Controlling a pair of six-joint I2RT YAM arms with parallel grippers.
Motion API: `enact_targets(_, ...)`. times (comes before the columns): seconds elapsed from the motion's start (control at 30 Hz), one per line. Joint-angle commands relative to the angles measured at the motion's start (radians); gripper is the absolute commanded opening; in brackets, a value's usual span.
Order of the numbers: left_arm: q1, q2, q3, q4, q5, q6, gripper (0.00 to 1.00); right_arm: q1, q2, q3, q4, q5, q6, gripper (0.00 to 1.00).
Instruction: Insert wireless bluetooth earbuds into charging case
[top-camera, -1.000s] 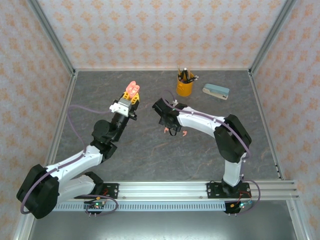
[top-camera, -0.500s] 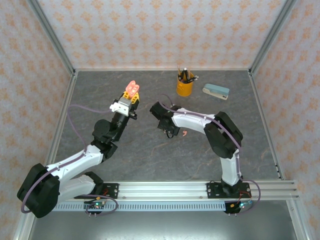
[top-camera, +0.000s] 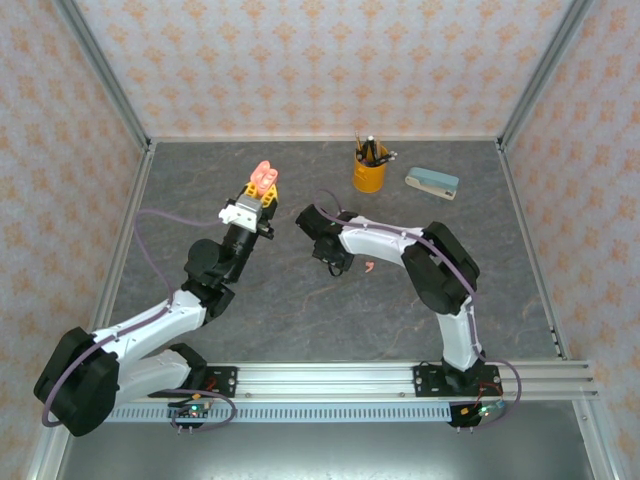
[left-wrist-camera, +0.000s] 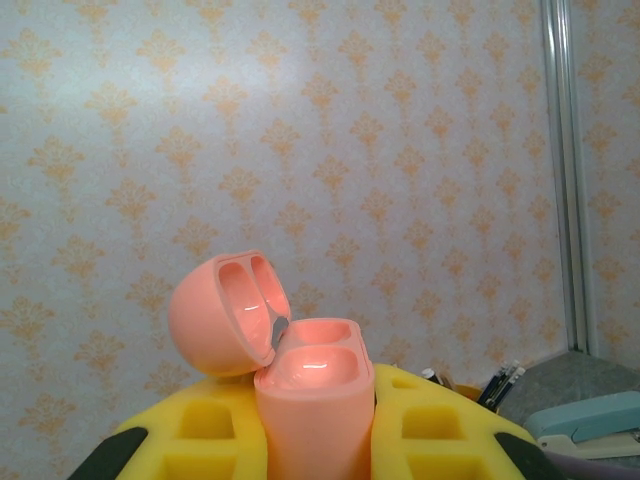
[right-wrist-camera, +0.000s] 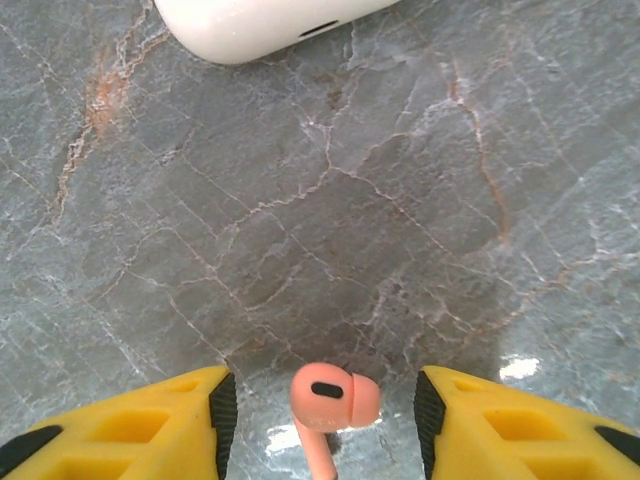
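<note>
Between the spread fingers of your right gripper (right-wrist-camera: 318, 428), a pink earbud (right-wrist-camera: 332, 393) lies on the surface (right-wrist-camera: 400, 200), touching neither; a white case (right-wrist-camera: 250, 22) sits just beyond. Your left gripper (top-camera: 260, 198) pinches the pink case (left-wrist-camera: 308, 385) upright above the surface, lid open

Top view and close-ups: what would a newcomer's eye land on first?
A pink case, lid open, held upright in the left tool. Then a tiny pink earbud lying on the grey table between the open yellow fingers of the right tool. A yellow cup of pens stands at the back.
</note>
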Motion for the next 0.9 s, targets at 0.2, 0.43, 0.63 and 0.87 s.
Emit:
enact_targets(0.2, 0.001, -0.037, -0.003, 0.057, -0.026, 0.018, 0.00, 0.004, 0.030, 0.023, -0.010, 0.014, 0.007, 0.49)
enact_targets(0.43, 0.003, -0.033, -0.006, 0.062, -0.029, 0.007, 0.00, 0.004, 0.036, 0.021, -0.008, 0.008, 0.004, 0.44)
enact_targets(0.63, 0.007, -0.034, -0.012, 0.067, -0.034, 0.002, 0.00, 0.015, 0.042, 0.031, -0.019, 0.008, -0.015, 0.39)
enact_targets(0.87, 0.012, -0.039, -0.016, 0.064, -0.037, -0.006, 0.00, 0.028, 0.051, 0.040, -0.038, 0.014, -0.051, 0.32)
